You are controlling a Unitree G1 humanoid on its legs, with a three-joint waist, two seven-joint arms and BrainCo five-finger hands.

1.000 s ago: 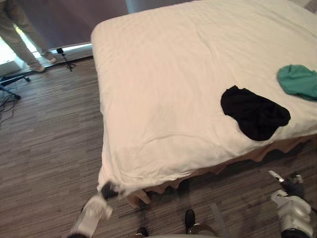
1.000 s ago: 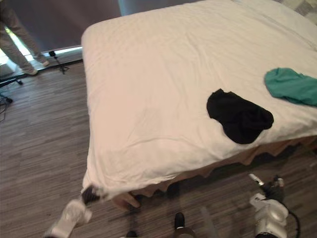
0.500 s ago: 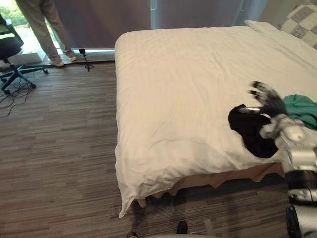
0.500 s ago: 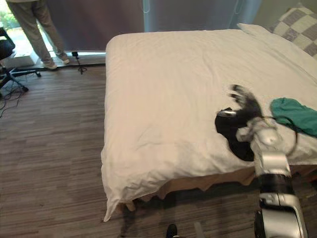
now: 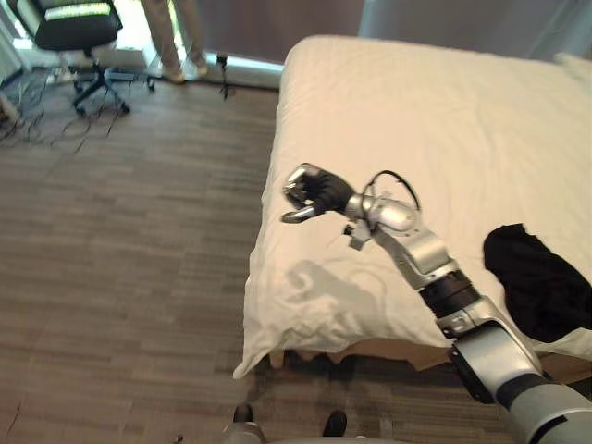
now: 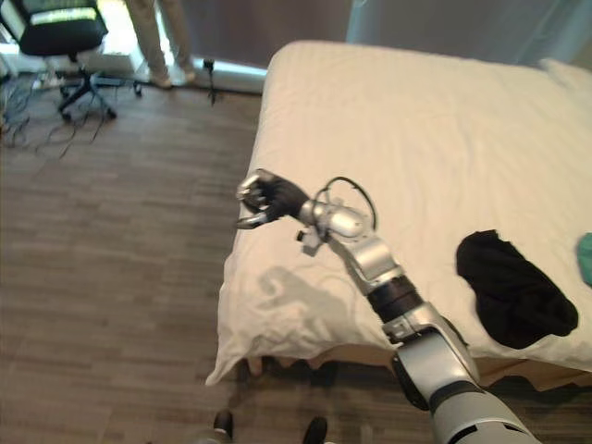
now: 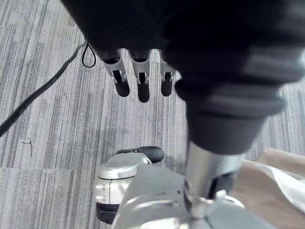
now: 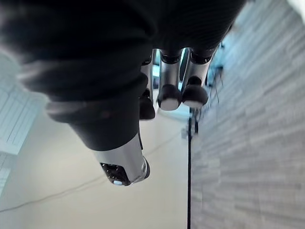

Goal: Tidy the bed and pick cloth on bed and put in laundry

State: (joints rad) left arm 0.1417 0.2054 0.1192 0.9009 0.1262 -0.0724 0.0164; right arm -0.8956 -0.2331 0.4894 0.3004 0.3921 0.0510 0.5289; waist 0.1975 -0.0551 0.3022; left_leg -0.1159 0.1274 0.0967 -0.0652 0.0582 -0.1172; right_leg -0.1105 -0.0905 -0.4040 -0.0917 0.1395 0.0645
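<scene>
**Left eye view.**
- 1 bed (image 5: 444, 139) with a white cover, lightly creased near its near left corner.
- 1 black cloth (image 5: 541, 291), crumpled, lying on the cover close to the bed's near edge, toward the right.
- The right hand (image 5: 314, 192) reaches across above the bed's left edge, well apart from the black cloth. Its fingers are curled in and it holds nothing.
- Grey-brown plank floor (image 5: 120, 259) lies left of the bed.
- 1 black office chair (image 5: 79, 28) and a person's legs (image 5: 180, 42) are at the far side, by the window.

**Right eye view.**
- Same layout.
- 1 green cloth (image 6: 586, 259) shows as a sliver at the frame's edge, on the bed to the right of the black cloth and near it.

**Left wrist view.**
- The left hand (image 7: 142, 78) hangs over the floor beside the bed's corner. Its fingers are relaxed and apart from the thumb, with nothing in them.

**Right wrist view.**
- The right hand's fingers (image 8: 169, 95) are bent in toward the thumb, with nothing clamped between them.
- Floor and a pale wall lie beyond.
</scene>
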